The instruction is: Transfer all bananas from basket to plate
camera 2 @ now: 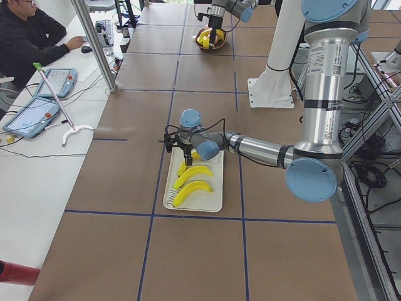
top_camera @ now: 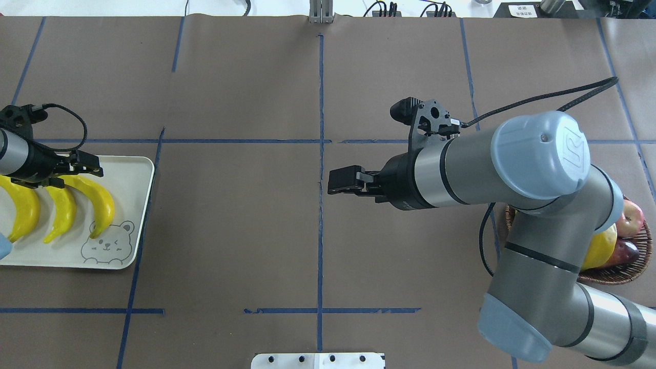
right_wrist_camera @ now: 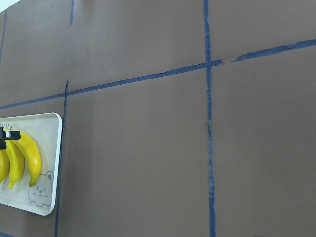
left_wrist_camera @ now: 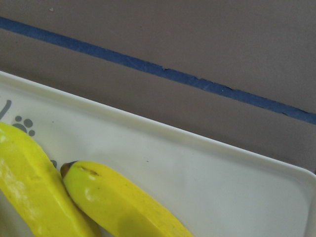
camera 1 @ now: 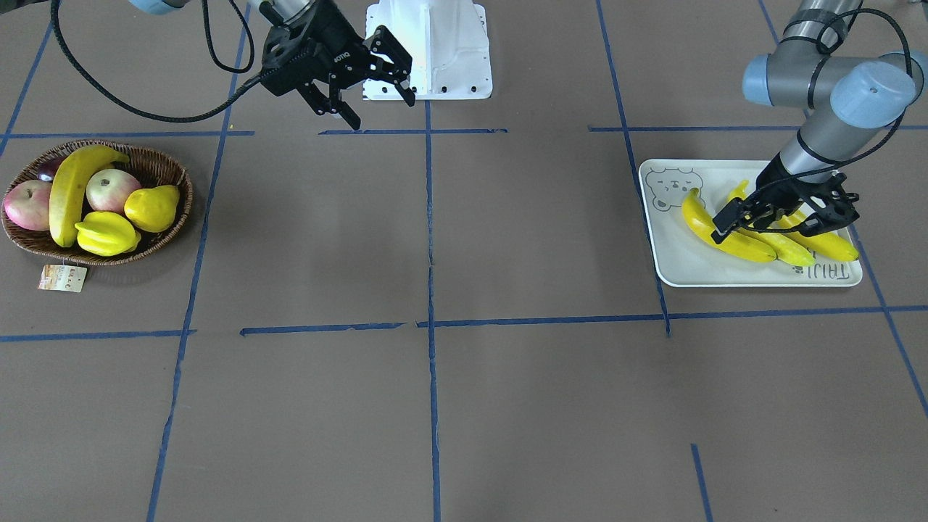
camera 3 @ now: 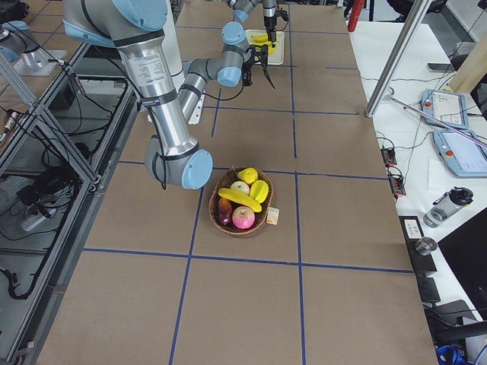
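My left gripper point(camera 1: 767, 230) hangs wide open over three bananas point(camera 1: 750, 249) on the bear-face tray point(camera 1: 678, 261); my right gripper point(camera 1: 382, 112) gapes empty

The left arm point(camera 1: 823, 130) reaches far out to its own side and angles steeply down from a bent elbow. Its wrist is tipped so that the left gripper point(camera 1: 772, 226) points downward and sits low, jaws spread wide. The right arm point(top_camera: 517, 169) is folded at the elbow, its forearm level and aimed toward the middle. The right gripper point(camera 1: 383, 112) is held aloft, jaws parted.
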You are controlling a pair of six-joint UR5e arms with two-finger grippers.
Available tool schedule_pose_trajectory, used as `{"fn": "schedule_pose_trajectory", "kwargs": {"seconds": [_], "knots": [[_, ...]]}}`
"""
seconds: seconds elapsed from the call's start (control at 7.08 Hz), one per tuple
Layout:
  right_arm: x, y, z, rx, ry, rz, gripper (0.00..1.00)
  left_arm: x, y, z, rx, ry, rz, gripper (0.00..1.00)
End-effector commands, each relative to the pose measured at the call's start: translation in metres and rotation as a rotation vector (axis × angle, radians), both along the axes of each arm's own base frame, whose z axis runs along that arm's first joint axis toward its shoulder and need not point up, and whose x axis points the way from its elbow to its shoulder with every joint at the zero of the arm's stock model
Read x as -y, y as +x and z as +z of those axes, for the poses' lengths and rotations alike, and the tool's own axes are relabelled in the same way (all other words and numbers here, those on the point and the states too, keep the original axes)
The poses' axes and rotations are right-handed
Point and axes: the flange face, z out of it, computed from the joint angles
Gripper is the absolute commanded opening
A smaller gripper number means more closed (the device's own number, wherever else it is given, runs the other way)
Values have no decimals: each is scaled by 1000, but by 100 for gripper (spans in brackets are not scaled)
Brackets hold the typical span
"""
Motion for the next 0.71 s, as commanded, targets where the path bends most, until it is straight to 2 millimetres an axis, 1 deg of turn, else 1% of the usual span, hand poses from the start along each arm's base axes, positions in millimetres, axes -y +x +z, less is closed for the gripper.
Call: {"fn": "schedule_pose_trajectory", "kwargs": {"seconds": [0.0, 0.14, 0.28, 0.42, 0.56], "knots": [[5, 55, 65, -90, -52, 42, 100, 4, -14, -35, -85, 3, 23, 100], [3, 91, 100, -146, -60, 43, 100, 0, -15, -54, -115, 14, 28, 100], [0, 122, 147, -234, -20, 2, 100, -1, -16, -65, -128, 30, 28, 100], [-13, 151, 177, -299, -22, -6, 100, 3, -12, -75, -145, 5, 1, 100], [-27, 176, 216, -372, -87, 0, 100, 8, -8, -94, -177, -18, -32, 100]]}}
